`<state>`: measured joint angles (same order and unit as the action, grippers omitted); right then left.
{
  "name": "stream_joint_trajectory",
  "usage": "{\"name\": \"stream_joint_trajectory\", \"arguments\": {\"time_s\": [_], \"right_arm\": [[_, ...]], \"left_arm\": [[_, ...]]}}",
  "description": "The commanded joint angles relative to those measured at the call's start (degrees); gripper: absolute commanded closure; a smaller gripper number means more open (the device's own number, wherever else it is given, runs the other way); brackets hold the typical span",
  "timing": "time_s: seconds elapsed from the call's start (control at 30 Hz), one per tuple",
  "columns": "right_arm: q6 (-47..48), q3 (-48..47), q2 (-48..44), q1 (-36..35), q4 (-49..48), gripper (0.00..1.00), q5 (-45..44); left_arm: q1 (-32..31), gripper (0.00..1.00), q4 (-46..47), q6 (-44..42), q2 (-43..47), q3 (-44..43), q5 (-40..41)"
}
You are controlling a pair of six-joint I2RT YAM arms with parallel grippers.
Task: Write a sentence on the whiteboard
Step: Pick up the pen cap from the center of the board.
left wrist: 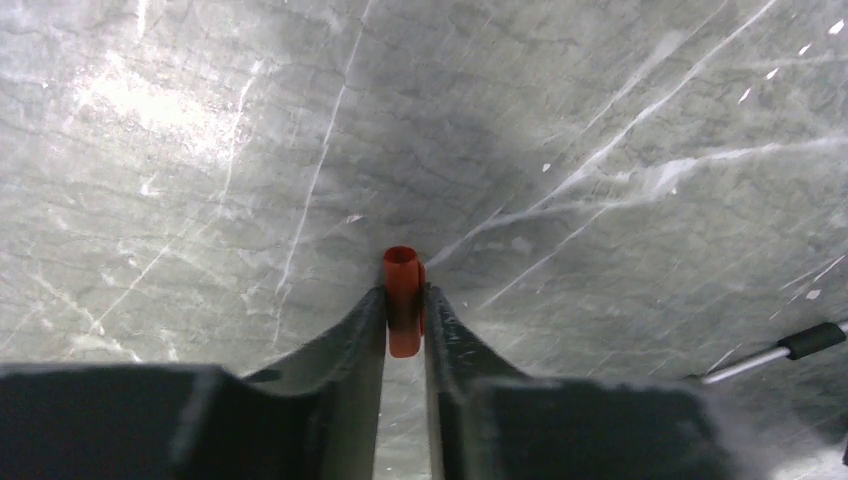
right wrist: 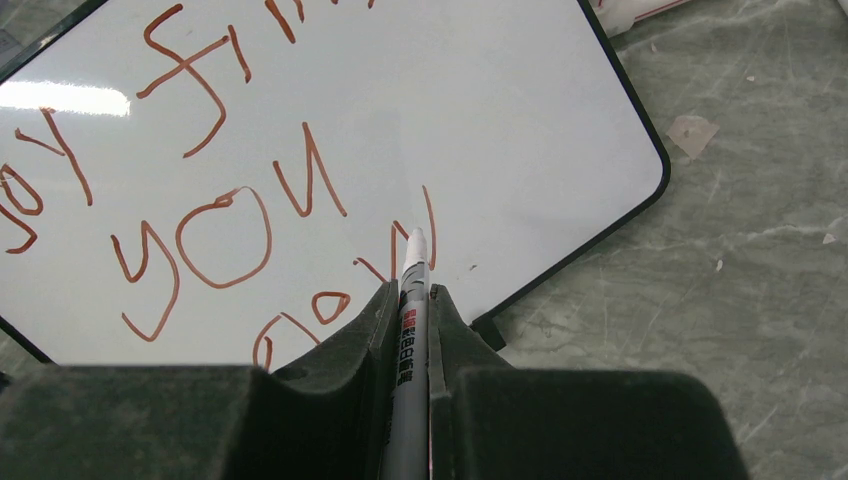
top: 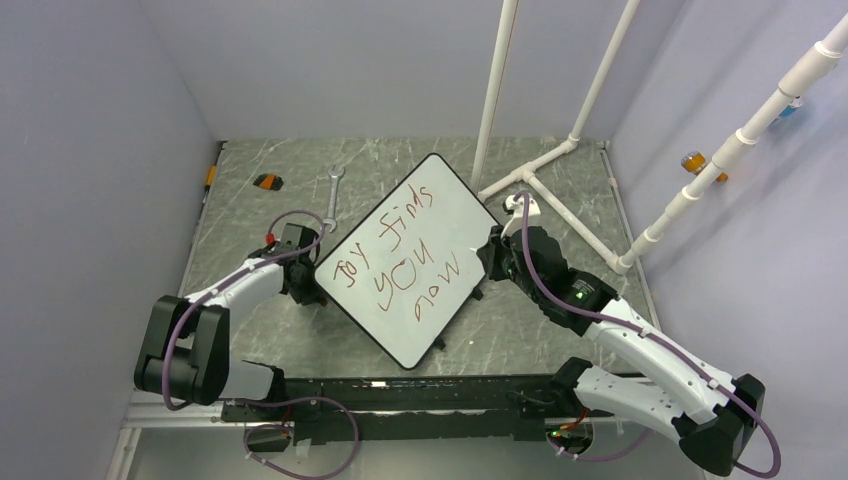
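The whiteboard [top: 420,260] lies tilted on the grey marbled table, bearing the reddish-brown sentence [top: 405,262] "joy finds you now". In the right wrist view the whiteboard [right wrist: 500,120] fills the upper left. My right gripper [right wrist: 412,290] is shut on a grey marker [right wrist: 410,340] whose white tip hovers near the last letter of "now" [right wrist: 400,240]. That gripper [top: 492,252] sits at the board's right edge. My left gripper [left wrist: 405,292] is shut on a small red marker cap [left wrist: 403,300] over bare table, at the board's left edge [top: 300,270].
A wrench [top: 331,190] and a small orange-black object [top: 267,181] lie at the back left. White pipes [top: 540,170] stand at the back right. A thin metal rod with a black end [left wrist: 790,350] shows at the right of the left wrist view.
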<state>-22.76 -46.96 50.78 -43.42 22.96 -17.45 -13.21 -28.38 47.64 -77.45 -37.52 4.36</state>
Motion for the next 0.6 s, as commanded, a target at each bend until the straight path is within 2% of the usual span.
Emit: {"name": "stream_joint_trajectory", "arguments": {"time_s": [0.0, 0.07, 0.17, 0.33, 0.57], "right_arm": [[-0.5, -0.6, -0.2, 0.2, -1.7, 1.0, -0.1], [-0.4, -0.6, -0.2, 0.2, -1.5, 1.0, -0.2], [-0.4, -0.7, -0.2, 0.2, -1.4, 1.0, -0.2], [0.1, -1.9, 0.1, 0.2, -1.4, 1.0, 0.7], [1.9, -7.5, 0.6, 0.2, -0.9, 1.0, 5.1]], "left_arm": [[-1.1, 0.84, 3.7, 0.6, -4.4, 0.8, -1.0], [-1.0, 0.93, 3.3, 0.4, -4.8, 0.3, -1.0], [-1.1, 1.0, 2.5, 0.0, -4.5, -0.3, -0.5], [-0.4, 1.0, -1.2, -2.1, 0.6, -1.9, 1.5], [4.7, 1.0, -10.0, -9.2, 13.8, -7.2, 7.1]]}}
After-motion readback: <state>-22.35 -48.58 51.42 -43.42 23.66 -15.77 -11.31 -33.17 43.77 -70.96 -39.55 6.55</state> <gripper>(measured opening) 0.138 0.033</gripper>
